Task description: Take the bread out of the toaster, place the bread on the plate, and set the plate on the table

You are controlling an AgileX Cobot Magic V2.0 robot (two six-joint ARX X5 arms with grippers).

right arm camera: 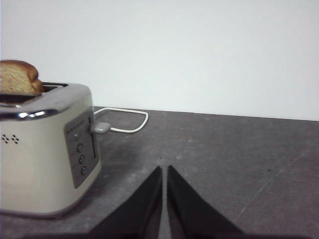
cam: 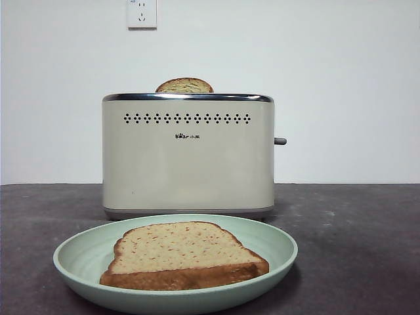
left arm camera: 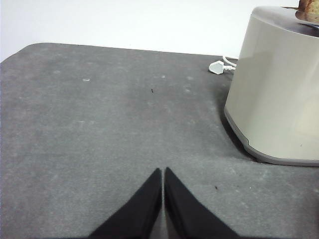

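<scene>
**Bread on plate, plate on table**

Bread (cam: 180,254) lying flat inside the plate (cam: 275,246), crust edge toward the camera, domed end toward the toaster. Pale mint plate resting on the table (cam: 354,230), directly in front of the toaster (cam: 188,157), at 6 o'clock from it in the front view. Second slice (cam: 184,85) standing in the toaster's slot, only its domed top showing above the chrome rim, at 12 o'clock from the plated slice. Grey lever (cam: 280,141) sticking out from the toaster at 3 o'clock. Wall socket (cam: 142,13) high on the white wall behind.

Left gripper (left arm camera: 163,172) low over bare tabletop, jaws pressed together, holding nothing, toaster beside it. White plug (left arm camera: 218,67) and cord lying on the table near the toaster's back corner. Right gripper (right arm camera: 164,169) likewise closed and empty over the table, near the toaster's control-panel end. Neither gripper touching bread or plate.
</scene>
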